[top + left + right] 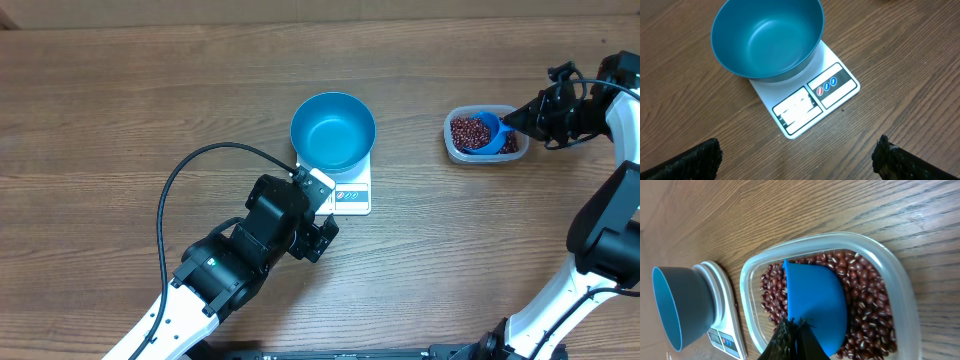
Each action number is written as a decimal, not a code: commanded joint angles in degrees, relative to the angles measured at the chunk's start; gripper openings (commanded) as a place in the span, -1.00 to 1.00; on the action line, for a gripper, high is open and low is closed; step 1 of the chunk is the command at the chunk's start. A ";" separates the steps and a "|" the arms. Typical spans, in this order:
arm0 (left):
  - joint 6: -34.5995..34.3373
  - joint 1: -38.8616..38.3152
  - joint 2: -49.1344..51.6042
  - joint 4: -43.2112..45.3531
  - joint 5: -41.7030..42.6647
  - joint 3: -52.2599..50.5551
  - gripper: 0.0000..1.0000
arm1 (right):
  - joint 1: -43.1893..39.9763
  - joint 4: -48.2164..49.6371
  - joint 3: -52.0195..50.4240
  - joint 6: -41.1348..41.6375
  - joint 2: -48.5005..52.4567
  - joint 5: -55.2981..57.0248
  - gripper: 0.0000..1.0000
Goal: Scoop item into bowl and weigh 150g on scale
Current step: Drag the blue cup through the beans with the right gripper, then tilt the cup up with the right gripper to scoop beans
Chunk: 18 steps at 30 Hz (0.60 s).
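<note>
Now | right pincer (pixel 792 331) grips scoop (pixel 815 300) | beans (pixel 865 310) surround scoop

Scale (pixel 352 192) at the middle of the counter (pixel 120 100). On its rear part, bowl (pixel 333 131), overhanging the far edge. Well to the right of the scale, tub (pixel 902 287), with beans (pixel 865 300) inside and scoop (pixel 815 305) lying among them, handle in the right pincer (pixel 790 330). Just in front-left of the scale, left pincer (pixel 797 160), apart from it.
</note>
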 commanded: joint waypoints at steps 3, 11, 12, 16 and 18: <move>-0.74 0.09 0.26 0.17 -0.70 -0.31 0.99 | -1.99 -0.74 0.04 -2.23 0.59 0.94 -0.93; -0.74 0.09 0.26 0.17 -0.70 -0.31 0.99 | -2.14 -0.76 0.04 -2.36 0.59 0.48 -0.93; -0.74 0.09 0.26 0.17 -0.70 -0.31 0.99 | -2.14 -0.74 0.04 -2.38 0.59 0.00 -0.93; -0.74 0.09 0.26 0.17 -0.72 -0.31 0.99 | -2.14 -0.92 0.04 -3.58 0.59 -2.75 -0.92; -0.74 0.09 0.26 0.17 -0.72 -0.31 0.99 | -2.14 -0.81 0.04 -3.87 0.59 -4.52 -0.92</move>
